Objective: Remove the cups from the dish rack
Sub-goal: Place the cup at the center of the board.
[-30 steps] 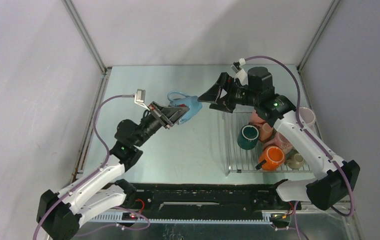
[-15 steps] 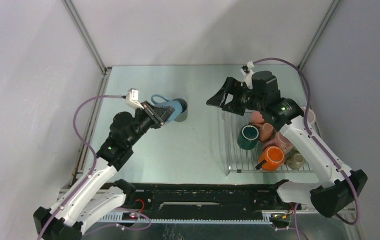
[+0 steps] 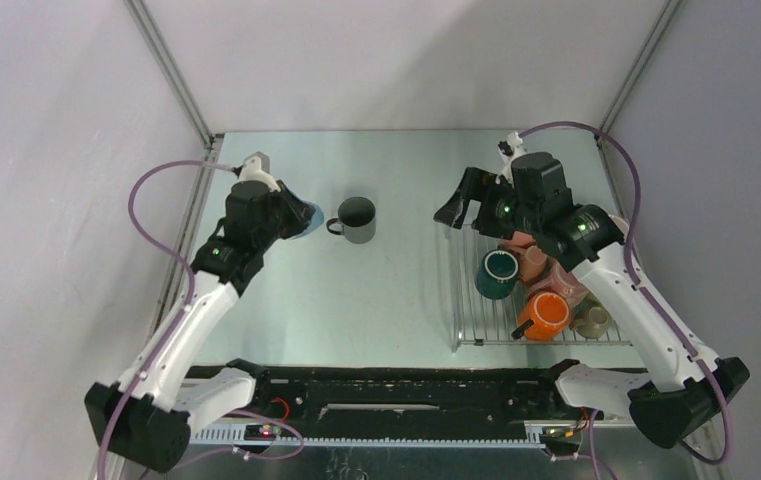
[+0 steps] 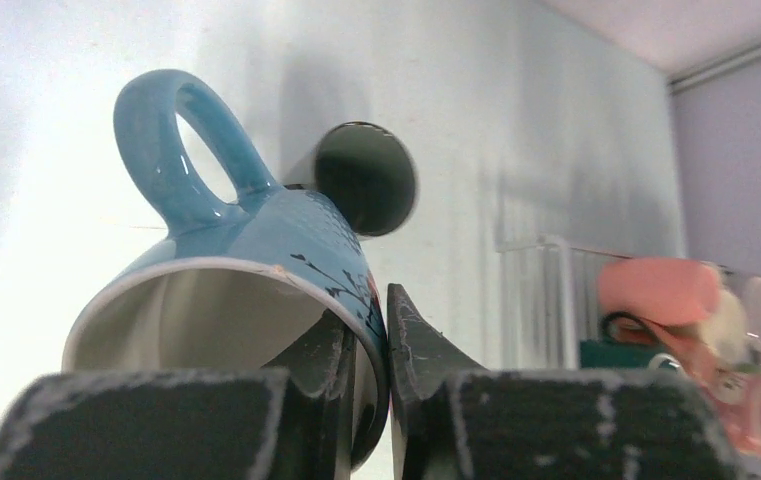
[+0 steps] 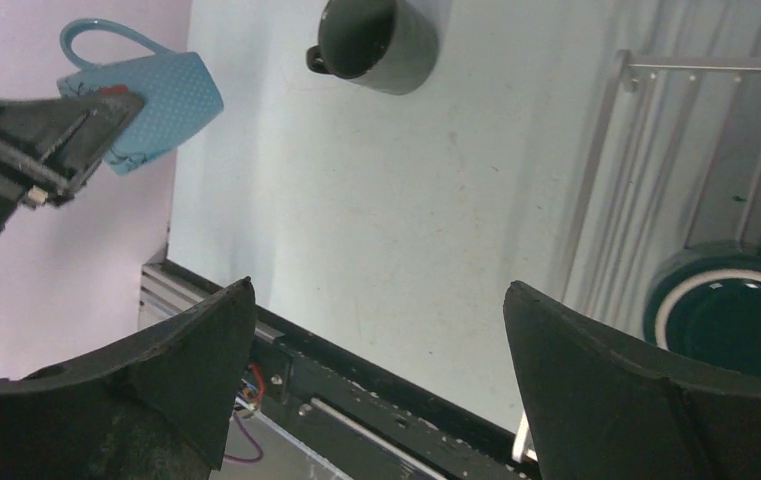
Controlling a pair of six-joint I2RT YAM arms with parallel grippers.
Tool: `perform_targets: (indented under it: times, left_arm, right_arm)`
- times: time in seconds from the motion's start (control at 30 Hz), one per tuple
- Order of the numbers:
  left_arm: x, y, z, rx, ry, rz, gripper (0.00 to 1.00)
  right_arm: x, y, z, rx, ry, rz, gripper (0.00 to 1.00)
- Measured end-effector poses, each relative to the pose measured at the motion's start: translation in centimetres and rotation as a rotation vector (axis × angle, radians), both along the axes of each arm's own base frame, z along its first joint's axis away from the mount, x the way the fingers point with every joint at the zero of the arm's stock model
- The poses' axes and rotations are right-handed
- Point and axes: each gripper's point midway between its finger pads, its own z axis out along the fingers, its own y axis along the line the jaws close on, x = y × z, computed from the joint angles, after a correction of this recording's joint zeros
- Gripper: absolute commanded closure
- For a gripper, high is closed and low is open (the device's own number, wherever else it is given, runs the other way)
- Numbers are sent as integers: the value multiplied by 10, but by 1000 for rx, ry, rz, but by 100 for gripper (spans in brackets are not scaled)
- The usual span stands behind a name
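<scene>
orange mug [image 3: 543, 313] and teal mug [image 3: 497, 273] sit in the dish rack [image 3: 468, 318] w/ pink and beige ones [image 3: 534, 262] behind, so most unloading is left. exact count unclear, since the right arm [image 3: 616, 280] covers some. farther out, one dark grey mug [image 3: 358, 219] stands on the table [image 3: 386, 300]. left gripper [image 4: 369, 310] pinches the rim of the blue mug [image 4: 256, 235], tilted, off the rack. right gripper [image 5: 378, 300] gapes wide, empty.

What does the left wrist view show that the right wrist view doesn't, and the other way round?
Only left wrist: the white inside of the blue mug and pink mugs in the rack. Only right wrist: the open right gripper and the black rail. Both: the blue mug held by the left gripper, the dark mug, the rack.
</scene>
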Motion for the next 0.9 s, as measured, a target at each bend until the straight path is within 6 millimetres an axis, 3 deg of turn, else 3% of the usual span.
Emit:
perform_targets:
  times: [0.2, 0.5, 0.9]
  left_arm:
    - [27, 20, -36, 126, 148, 54, 100]
    - [80, 37, -68, 248, 293, 73, 100]
    - [142, 24, -107, 324, 444, -16, 100]
  right_arm:
    - [-8, -14, 2, -45, -35, -18, 0]
    - [-17, -21, -7, -79, -34, -10, 0]
    - [-27, -21, -14, -94, -22, 14, 0]
